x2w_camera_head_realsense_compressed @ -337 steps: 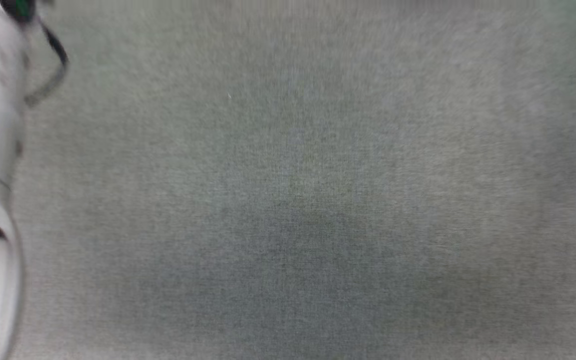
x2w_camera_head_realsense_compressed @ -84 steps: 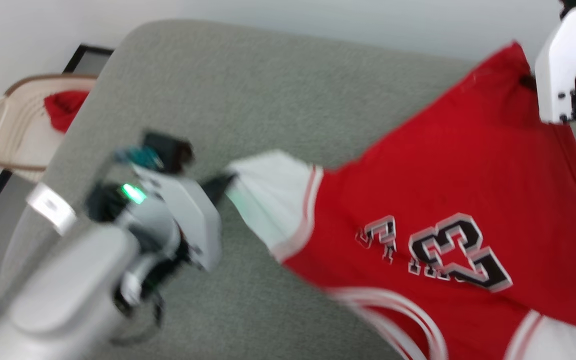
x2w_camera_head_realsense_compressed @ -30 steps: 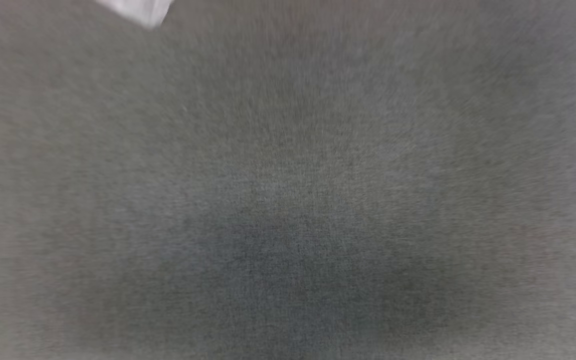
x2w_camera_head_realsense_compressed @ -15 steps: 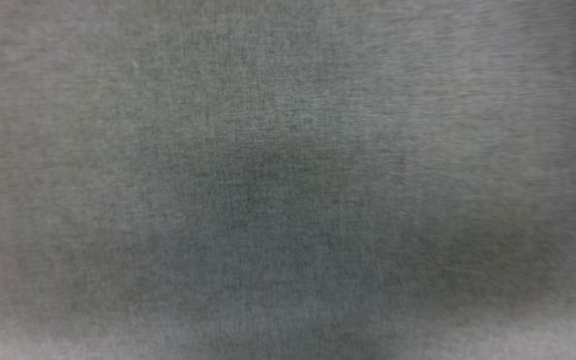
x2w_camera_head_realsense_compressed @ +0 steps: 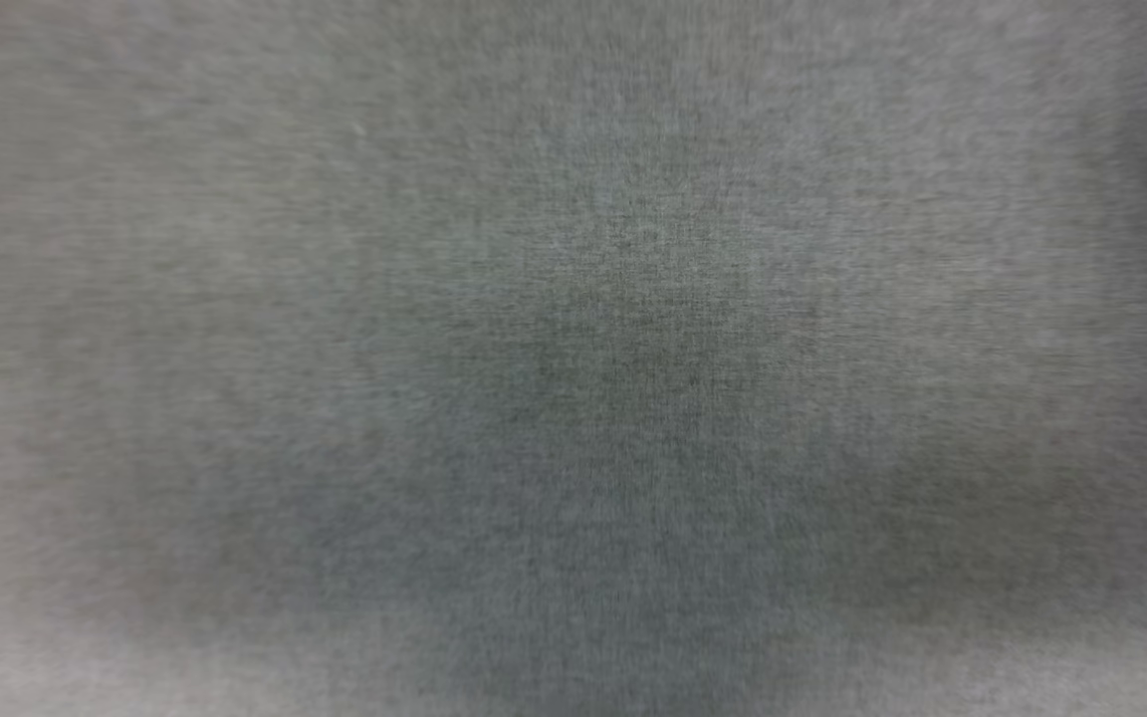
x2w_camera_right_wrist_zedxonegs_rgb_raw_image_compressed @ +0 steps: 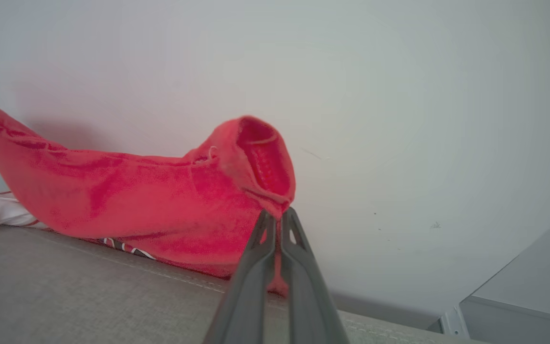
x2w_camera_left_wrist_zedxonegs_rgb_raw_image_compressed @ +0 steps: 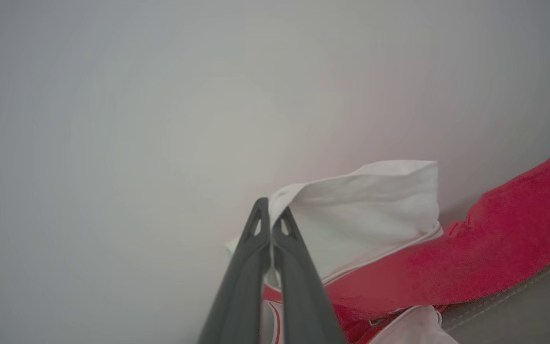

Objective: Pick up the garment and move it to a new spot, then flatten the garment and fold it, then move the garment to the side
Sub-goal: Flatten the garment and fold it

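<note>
A grey, finely woven fabric surface (x2w_camera_head_realsense_compressed: pixel 335 249) is seen close up and blurred. A darker shaded patch (x2w_camera_head_realsense_compressed: pixel 633 428) is spread across its middle.

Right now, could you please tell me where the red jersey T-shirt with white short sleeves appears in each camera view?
Head view: blurred grey woven surface, close up.
Left wrist view: the red jersey garment lies lower right, white sleeve pinched in the shut left gripper.
Right wrist view: garment spans left edge to centre, red edge pinched in the shut right gripper.
Shared landmark: the grey surface, at both wrist views' bottom.
</note>
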